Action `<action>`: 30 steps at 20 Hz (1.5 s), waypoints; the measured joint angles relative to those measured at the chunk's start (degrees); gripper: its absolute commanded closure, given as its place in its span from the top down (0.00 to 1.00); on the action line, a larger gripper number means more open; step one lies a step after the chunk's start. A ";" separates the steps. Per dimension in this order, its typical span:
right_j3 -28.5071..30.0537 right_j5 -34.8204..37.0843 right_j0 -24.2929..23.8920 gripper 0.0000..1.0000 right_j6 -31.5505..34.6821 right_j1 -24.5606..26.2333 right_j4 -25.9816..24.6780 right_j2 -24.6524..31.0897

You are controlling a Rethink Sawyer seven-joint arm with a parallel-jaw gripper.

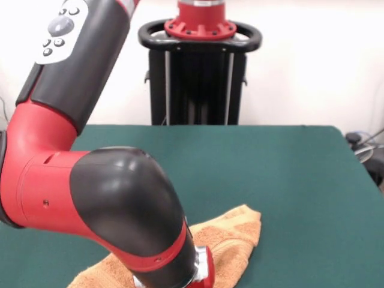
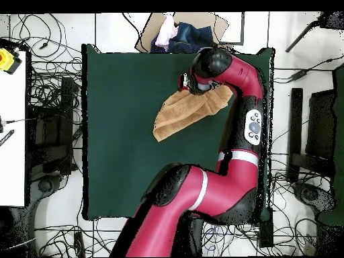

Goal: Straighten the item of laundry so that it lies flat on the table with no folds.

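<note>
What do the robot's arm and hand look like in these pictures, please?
The arm has glossy red links with rounded black joint covers. A light grey panel with round buttons sits on the upper link, and a pale band crosses one red link. The hand is partly hidden behind the wrist.

The dark green tabletop (image 1: 288, 174) carries one thing, a rumpled orange-tan towel (image 1: 231, 237) (partly folded) at its near edge.
</note>
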 measured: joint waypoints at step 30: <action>-4.32 -9.48 1.59 1.00 12.59 1.79 6.70 -5.64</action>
